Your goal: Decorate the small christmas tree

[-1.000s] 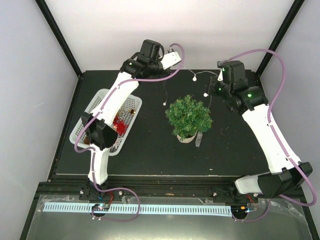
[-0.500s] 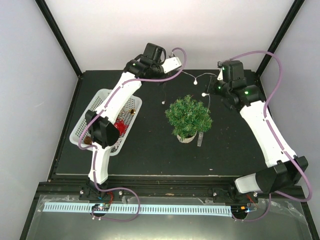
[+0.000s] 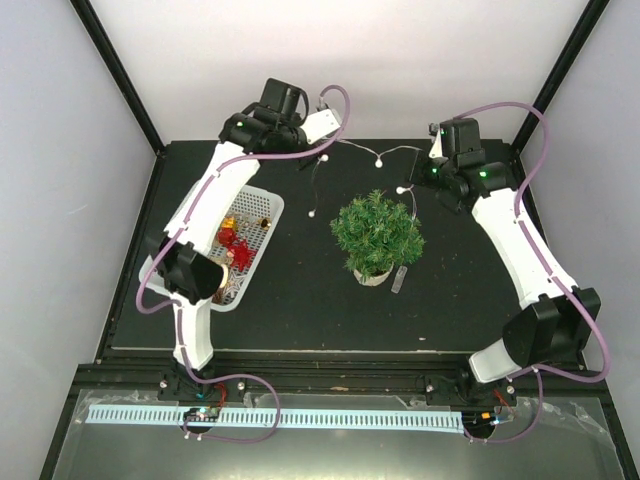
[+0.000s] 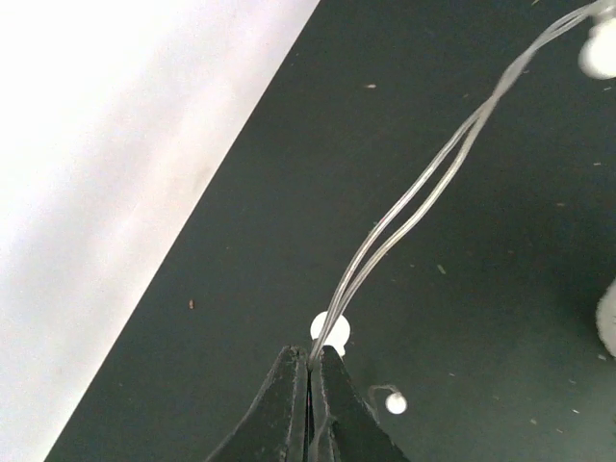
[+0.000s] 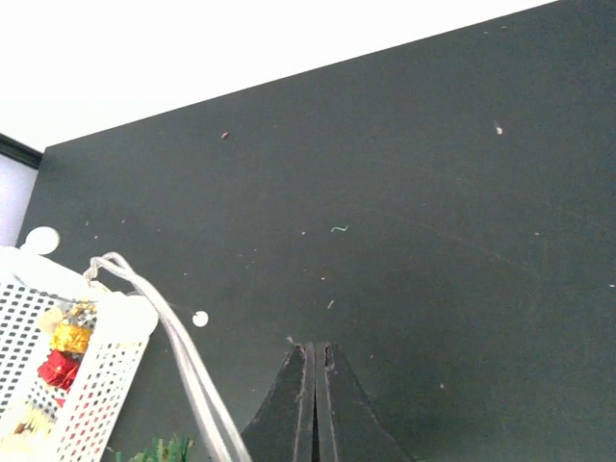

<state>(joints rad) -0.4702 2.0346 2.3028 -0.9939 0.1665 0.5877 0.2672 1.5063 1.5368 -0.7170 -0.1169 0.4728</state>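
The small christmas tree (image 3: pixel 377 235), bushy dark green on a whitish pot, stands mid-table. A thin clear light string (image 3: pixel 380 155) with small white bulbs spans behind it between both grippers. My left gripper (image 3: pixel 335 140) is shut on the string; the left wrist view shows the wire (image 4: pixel 414 202) leaving the closed tips (image 4: pixel 316 354) above a bulb (image 4: pixel 330 330). My right gripper (image 3: pixel 430 155) is shut but empty, and the string runs on past it. In the right wrist view the wire (image 5: pixel 173 337) passes left of the closed tips (image 5: pixel 316 348). Loose ends with bulbs hang by each gripper.
A white mesh basket (image 3: pixel 270 215) with red and gold ornaments sits at the left under the left arm; it also shows in the right wrist view (image 5: pixel 96 385). A small clear piece (image 3: pixel 399 278) lies beside the tree's pot. The white back wall is close behind both grippers.
My left gripper has moved left with the string, drawing it straighter between the grippers. My right gripper has shifted slightly back and left. The tree has not moved.
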